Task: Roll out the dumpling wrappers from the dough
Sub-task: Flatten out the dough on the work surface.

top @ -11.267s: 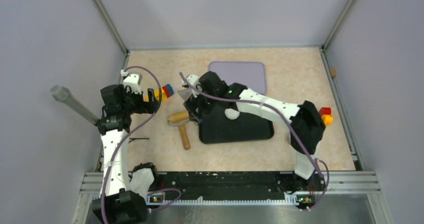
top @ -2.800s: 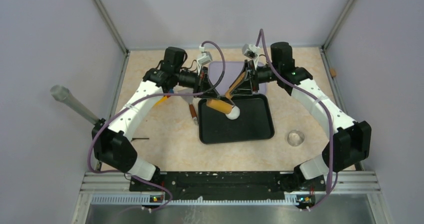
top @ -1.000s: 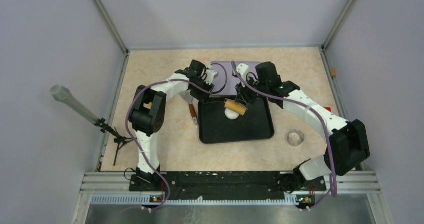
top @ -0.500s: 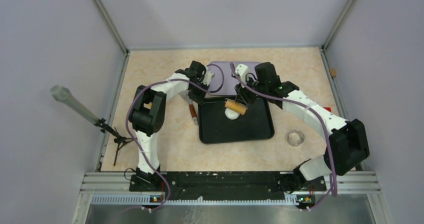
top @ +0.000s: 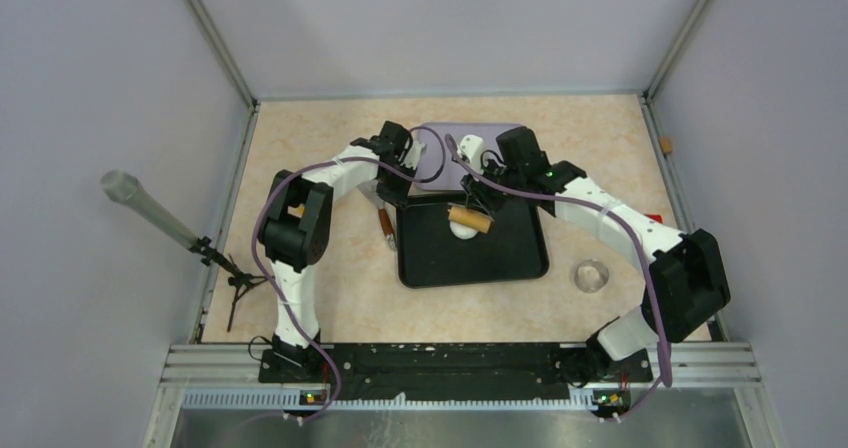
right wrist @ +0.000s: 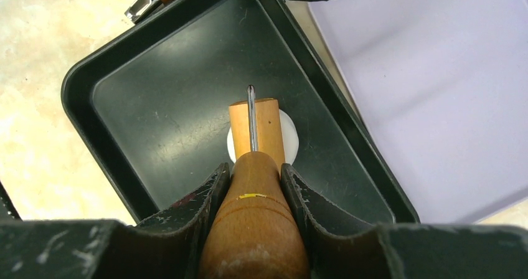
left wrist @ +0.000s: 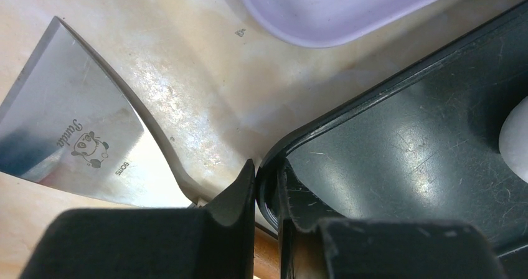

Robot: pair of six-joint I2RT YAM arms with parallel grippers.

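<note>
Wooden roller point(right wrist: 255, 136) on dough point(right wrist: 290, 136) in tray point(right wrist: 155, 104)

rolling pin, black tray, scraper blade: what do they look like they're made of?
rolling pin: wood, smooth light-brown finish; faint grain and turned grooves show on the handle.
black tray: probably plastic, semi-gloss; fine scratches, soft highlights and a rounded moulded rim. Coated metal can't be ruled out.
scraper blade: polished steel, likely stainless; mirror-like sheen with a printed logo.

Open: tray point(top: 470, 263) near half, 6 o'clock. Blocked: rolling pin point(top: 470, 217) at 12, left gripper point(left wrist: 264, 170) clamping 10 o'clock corner, scraper point(left wrist: 75, 129) outside at 9.
</note>
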